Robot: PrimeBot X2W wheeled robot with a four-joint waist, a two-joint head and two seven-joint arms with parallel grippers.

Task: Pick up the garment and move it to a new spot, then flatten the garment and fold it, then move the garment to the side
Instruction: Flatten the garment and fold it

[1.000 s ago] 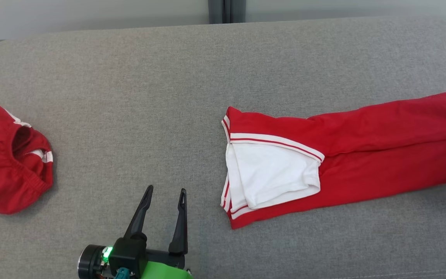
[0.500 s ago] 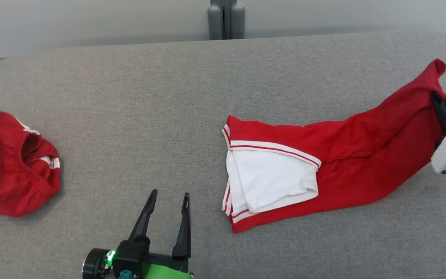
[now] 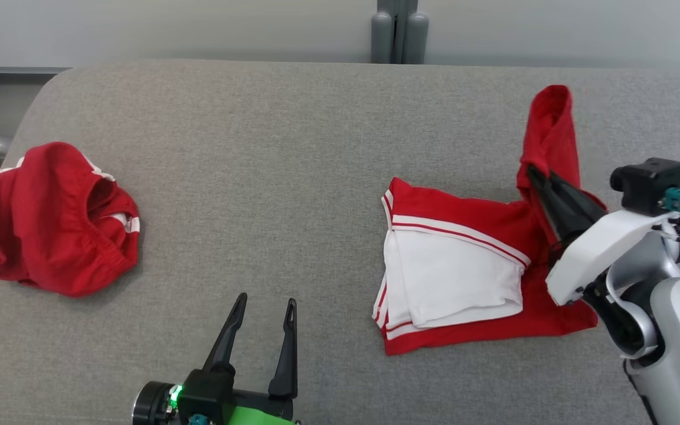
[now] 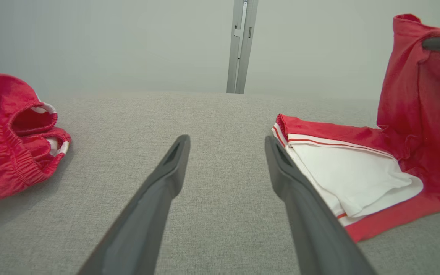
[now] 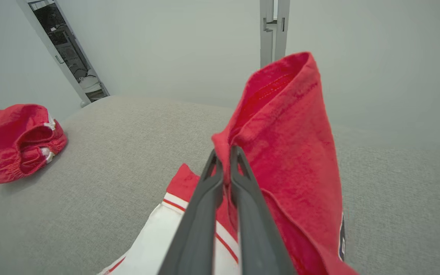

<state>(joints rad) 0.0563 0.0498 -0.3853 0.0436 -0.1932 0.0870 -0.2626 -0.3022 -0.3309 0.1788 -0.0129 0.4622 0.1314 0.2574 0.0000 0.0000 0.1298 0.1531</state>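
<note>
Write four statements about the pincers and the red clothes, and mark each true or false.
1. The right pincer is shut on a raised end of the red-and-white garment. True.
2. The left pincer grips the crumpled red garment. False: it is open, empty, and apart from it.
3. The red-and-white garment lies wholly flat. False: one end is lifted.
4. The crumpled red garment lies on the grey surface. True.

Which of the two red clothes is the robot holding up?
The red garment with the white panel, on the right: the right tool pinches one end and holds it up. The crumpled red garment on the left lies untouched.
</note>
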